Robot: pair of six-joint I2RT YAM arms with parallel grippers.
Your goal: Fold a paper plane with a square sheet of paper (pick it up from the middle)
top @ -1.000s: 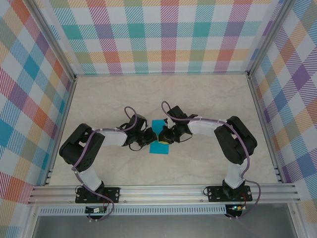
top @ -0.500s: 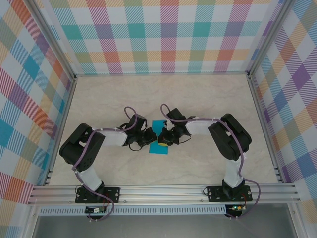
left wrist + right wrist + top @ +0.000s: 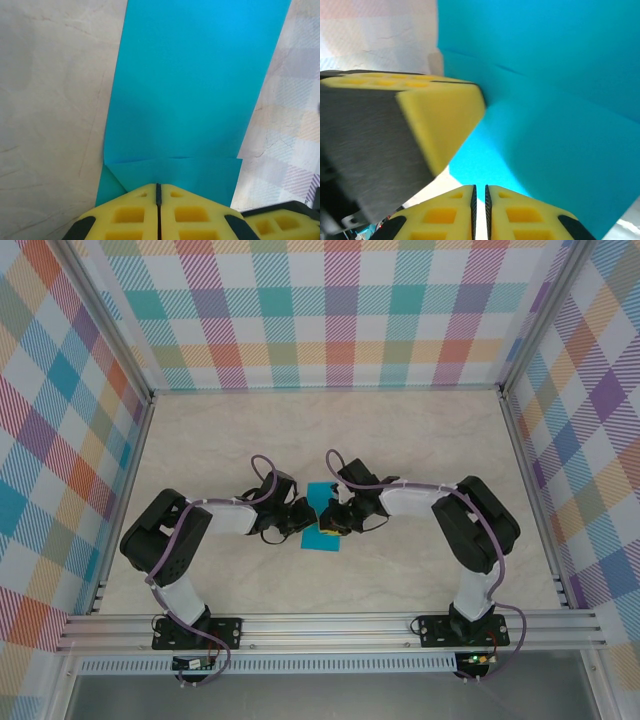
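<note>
The square sheet of paper [image 3: 322, 517] is teal, folded into a narrow strip, and lies on the table between the two grippers. In the left wrist view the paper [image 3: 195, 90] stretches away from my left gripper [image 3: 158, 186]. A folded flap lies just ahead of its tips. That gripper [image 3: 304, 516] is shut, tips over the sheet's left edge, with the paper spread to both sides of the seam. My right gripper [image 3: 480, 187] shows a narrow slit between its jaws with nothing in it. It sits at the edge of the paper [image 3: 555, 120], facing the left gripper's yellow fingers [image 3: 440, 120].
The pale marble table [image 3: 400, 440] is walled by checked panels. Aluminium rails [image 3: 330, 625] run along the near edge, where both arm bases are bolted. The right gripper [image 3: 336, 521] meets the left one near the table's middle.
The right arm's elbow swung slightly left, then back right. Its jaws have parted a little. The left arm and the paper have stayed put.
</note>
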